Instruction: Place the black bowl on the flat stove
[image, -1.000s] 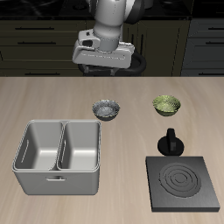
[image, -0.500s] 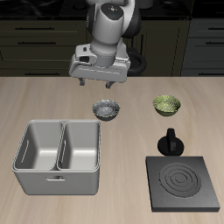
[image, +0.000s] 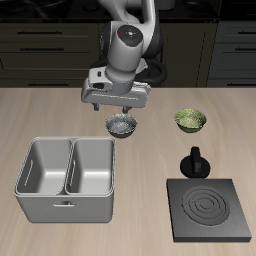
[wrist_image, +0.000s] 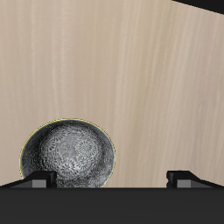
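The black bowl (image: 122, 126), dark outside with a grey-white speckled inside, stands on the wooden table behind the grey tray; it also shows in the wrist view (wrist_image: 67, 154). My gripper (image: 113, 106) hangs just above and slightly behind the bowl, open and empty, with both fingertips (wrist_image: 38, 178) apart in the wrist view. The flat stove (image: 208, 208), a black square plate with dark rings, lies near the table's front edge, far from the bowl.
A grey double-basin tray (image: 66, 196) stands in front of the bowl. An olive-green patterned bowl (image: 191, 121) sits farther along the table. A small black knobbed pot (image: 195, 163) stands just behind the stove.
My gripper has come down and forward toward the black bowl, from well above the table's back to just over the bowl. Nothing on the table has moved.
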